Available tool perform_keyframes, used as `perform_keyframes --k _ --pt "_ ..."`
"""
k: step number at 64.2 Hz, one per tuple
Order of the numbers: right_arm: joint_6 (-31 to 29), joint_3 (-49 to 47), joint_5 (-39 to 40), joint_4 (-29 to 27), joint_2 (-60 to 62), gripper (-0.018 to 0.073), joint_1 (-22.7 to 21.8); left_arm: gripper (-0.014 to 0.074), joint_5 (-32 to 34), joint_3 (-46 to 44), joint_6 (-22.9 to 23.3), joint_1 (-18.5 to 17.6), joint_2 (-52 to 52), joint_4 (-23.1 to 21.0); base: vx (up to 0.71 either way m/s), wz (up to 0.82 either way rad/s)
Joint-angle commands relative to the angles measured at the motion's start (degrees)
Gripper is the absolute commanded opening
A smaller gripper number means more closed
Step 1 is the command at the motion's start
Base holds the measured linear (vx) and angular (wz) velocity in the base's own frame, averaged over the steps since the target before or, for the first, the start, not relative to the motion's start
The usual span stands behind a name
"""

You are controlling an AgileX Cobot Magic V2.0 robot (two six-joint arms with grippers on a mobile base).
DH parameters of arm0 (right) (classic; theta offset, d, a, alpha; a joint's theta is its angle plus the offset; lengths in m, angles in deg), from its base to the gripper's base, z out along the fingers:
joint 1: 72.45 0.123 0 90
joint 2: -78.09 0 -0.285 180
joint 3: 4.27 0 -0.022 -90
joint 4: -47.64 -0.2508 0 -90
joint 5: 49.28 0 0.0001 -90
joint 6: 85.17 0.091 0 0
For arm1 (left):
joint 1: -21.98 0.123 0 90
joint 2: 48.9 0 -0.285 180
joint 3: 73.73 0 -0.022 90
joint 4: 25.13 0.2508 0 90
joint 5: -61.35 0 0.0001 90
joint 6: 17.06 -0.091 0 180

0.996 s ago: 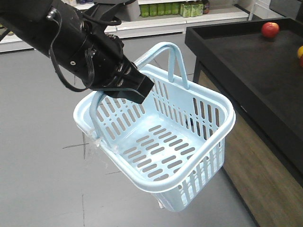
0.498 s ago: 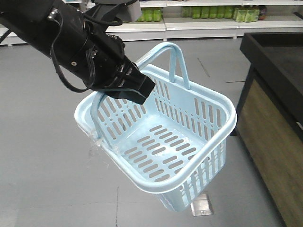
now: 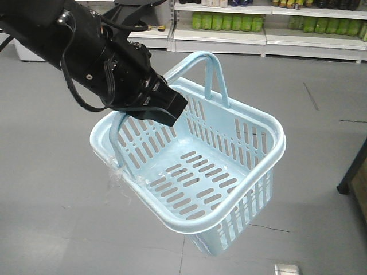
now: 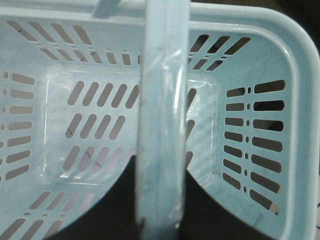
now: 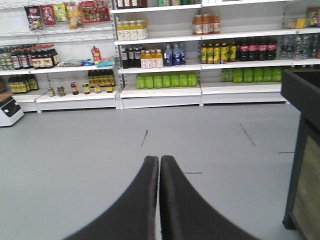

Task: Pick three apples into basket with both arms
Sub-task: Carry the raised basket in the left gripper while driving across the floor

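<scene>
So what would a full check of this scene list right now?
Surface: smooth grey floor below the basket. The corner of a dark table shows at the right, but its top is hidden.
Job's things: the pale blue slotted plastic basket hangs tilted in the air and is empty. Apples: nothing seen.
Clutter: nothing seen.
Grippers: the left gripper is shut on one hoop handle of the basket. The right gripper is shut and holds nothing.
Cables: a black cable loops loosely along the left arm.
Surroundings: white shop shelves stocked with bottles.
</scene>
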Motion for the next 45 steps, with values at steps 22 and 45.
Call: perform_keyframes --k 22,45 --pt "-0.54 0.53 4.27 0.17 0.44 -0.0003 -0.32 -0.0008 1.63 -1.35 0.43 -0.13 2.44 -2.08 0.15 0.26" --pt "-0.54 0.53 4.27 0.17 0.44 -0.0003 -0.32 -0.0008 1.63 -1.35 0.43 -0.13 2.44 -2.08 0.18 -0.03"
